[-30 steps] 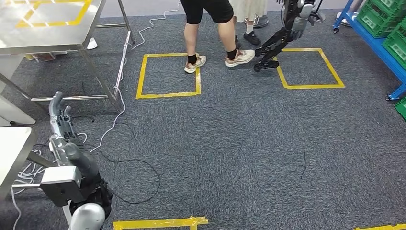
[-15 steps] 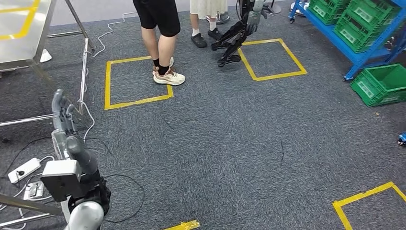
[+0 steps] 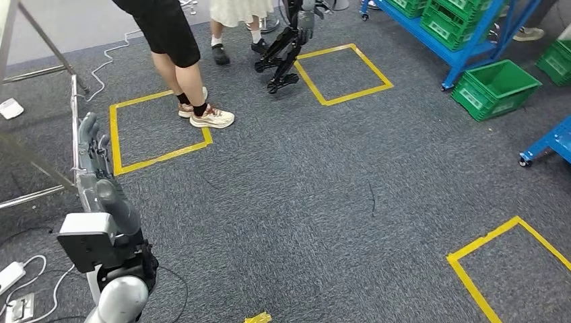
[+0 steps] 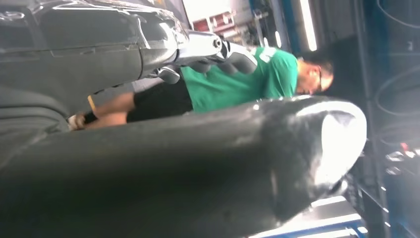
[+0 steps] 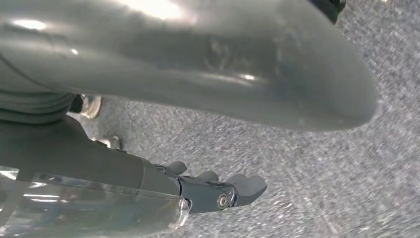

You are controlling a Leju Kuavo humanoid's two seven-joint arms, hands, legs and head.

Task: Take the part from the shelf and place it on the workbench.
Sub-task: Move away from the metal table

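My left hand (image 3: 94, 158) hangs at the lower left of the head view over the grey carpet, fingers straight and apart, holding nothing. The left wrist view has its thick thumb (image 4: 198, 163) up close and its fingers (image 4: 218, 49) stretched out bare. My right hand (image 5: 208, 99) hangs over the carpet in the right wrist view, and its dark fingers (image 5: 223, 191) hold nothing. The blue shelf (image 3: 452, 55) stands at the far right with green crates (image 3: 458, 20) on it. I cannot make out a part in them.
A person's legs (image 3: 182, 67) stand at a yellow tape square (image 3: 158, 131), with a second person (image 3: 236, 27) and another robot's legs (image 3: 283, 50) behind. A green crate (image 3: 495, 87) sits on the floor by a second blue frame (image 3: 549, 145). Metal table legs (image 3: 40, 40) and a power strip (image 3: 10, 276) lie left.
The camera has turned to the right: the metal workbench slid out at the left, and the blue shelf and green crates came in. The nearest person has stepped along. My left hand stays empty.
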